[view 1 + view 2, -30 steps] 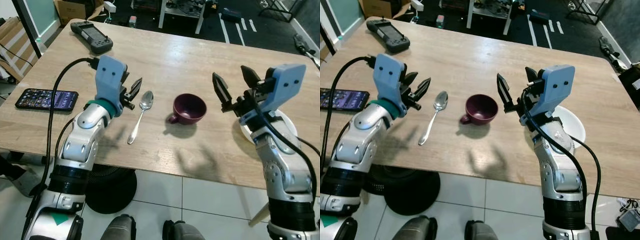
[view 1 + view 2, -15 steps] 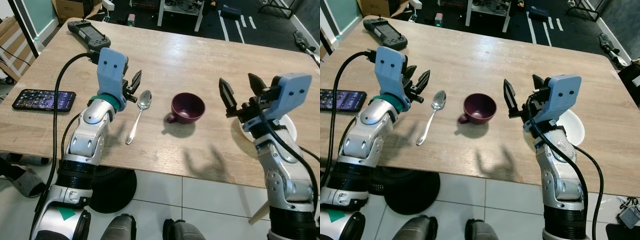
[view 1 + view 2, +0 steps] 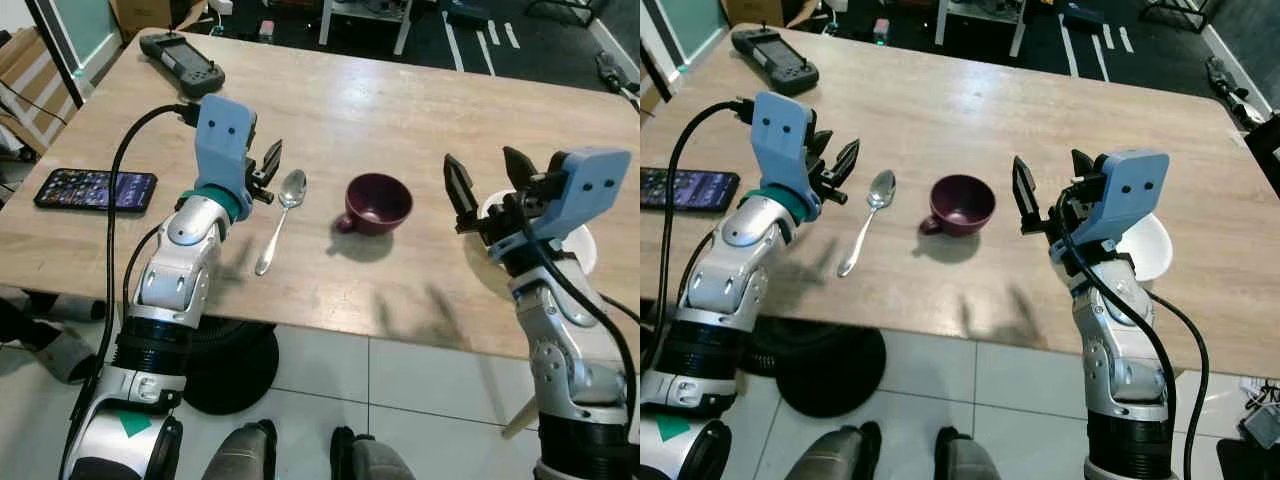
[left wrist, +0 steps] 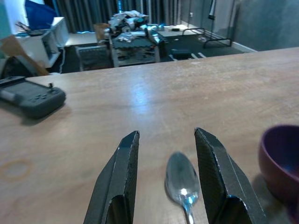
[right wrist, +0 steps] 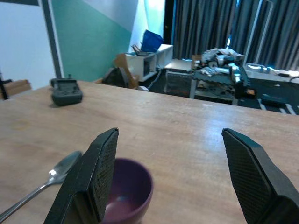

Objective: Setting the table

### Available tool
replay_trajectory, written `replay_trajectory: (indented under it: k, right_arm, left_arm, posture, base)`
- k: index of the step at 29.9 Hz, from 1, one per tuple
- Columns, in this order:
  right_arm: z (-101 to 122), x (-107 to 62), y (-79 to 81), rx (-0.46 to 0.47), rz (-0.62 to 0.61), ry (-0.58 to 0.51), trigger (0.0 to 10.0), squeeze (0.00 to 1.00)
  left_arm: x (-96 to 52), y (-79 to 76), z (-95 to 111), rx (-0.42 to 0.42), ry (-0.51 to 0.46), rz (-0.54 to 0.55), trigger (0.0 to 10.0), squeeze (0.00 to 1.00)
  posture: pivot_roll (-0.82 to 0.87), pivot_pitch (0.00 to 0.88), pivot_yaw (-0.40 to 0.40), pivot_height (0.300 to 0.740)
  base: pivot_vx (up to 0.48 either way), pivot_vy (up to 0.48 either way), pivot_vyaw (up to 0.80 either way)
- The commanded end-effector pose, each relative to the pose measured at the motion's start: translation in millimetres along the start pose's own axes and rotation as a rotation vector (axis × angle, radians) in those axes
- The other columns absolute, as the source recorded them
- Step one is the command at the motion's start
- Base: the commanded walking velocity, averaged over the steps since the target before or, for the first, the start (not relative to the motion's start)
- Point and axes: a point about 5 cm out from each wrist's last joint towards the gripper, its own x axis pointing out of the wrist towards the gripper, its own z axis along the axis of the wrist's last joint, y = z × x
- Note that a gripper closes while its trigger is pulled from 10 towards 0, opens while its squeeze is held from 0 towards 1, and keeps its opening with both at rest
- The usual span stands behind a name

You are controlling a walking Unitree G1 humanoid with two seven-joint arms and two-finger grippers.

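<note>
Both arms poised over the pale wooden table (image 3: 420,120), nothing picked up yet.

From left to right: a black smartphone (image 3: 95,189) lies near the edge; the left gripper (image 3: 266,174) hovers with fingers parted just beside the bowl of the silver metal spoon (image 3: 281,214); the dark purple ceramic cup (image 3: 376,203) stands mid-table; the right gripper (image 3: 487,183) hangs wide open between the cup and the white round bowl (image 3: 583,247). The next move is likely backing away from the table.
</note>
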Motion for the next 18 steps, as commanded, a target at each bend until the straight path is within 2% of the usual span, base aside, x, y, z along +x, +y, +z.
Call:
replay_trajectory:
  k: [1,18]
  right_arm:
    - [0.6,-3.3,-5.0,-0.007,-0.025,-0.002,10.0,0.00]
    - [2.0,-4.1,-6.8,-0.013,-0.030,-0.003,10.0,0.00]
  left_arm:
    - [1.7,-1.9,-1.7,-0.008,0.012,-0.001,10.0,0.00]
    - [4.3,-3.5,0.6,-0.012,0.003,-0.005,10.0,0.00]
  posture:
    - [0.06,0.002,0.005,0.740]
    - [0.05,0.007,0.006,0.740]
  base:
    - [-0.428,0.000,0.00]
    - [-0.389,0.000,0.00]
